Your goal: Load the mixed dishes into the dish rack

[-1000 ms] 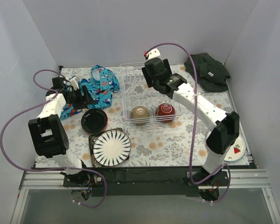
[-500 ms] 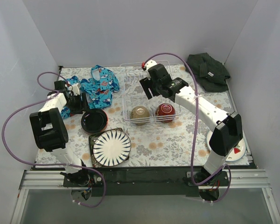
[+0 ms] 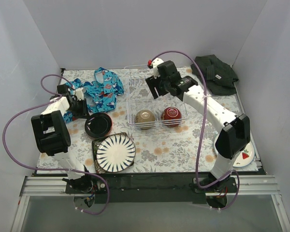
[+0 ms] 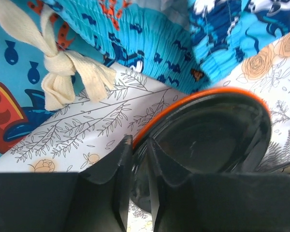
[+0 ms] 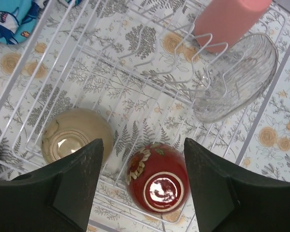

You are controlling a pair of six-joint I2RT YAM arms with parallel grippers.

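Left gripper (image 4: 138, 141) now down, tight on black dish (image 4: 208, 140) (partly hidden); right gripper (image 5: 142, 150) spread over dish rack (image 3: 127, 96)

Cream bowl (image 5: 77, 140); dark red bowl (image 5: 157, 176) with pale flowers; pink cup (image 5: 229, 21); black dish (image 4: 208, 140) rimmed orange; black-striped white plate (image 3: 115, 152); fish-printed blue cloth (image 4: 150, 43); white wire dish rack (image 5: 150, 92).

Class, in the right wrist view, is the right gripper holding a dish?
No; the right gripper is open and empty above the dish rack.
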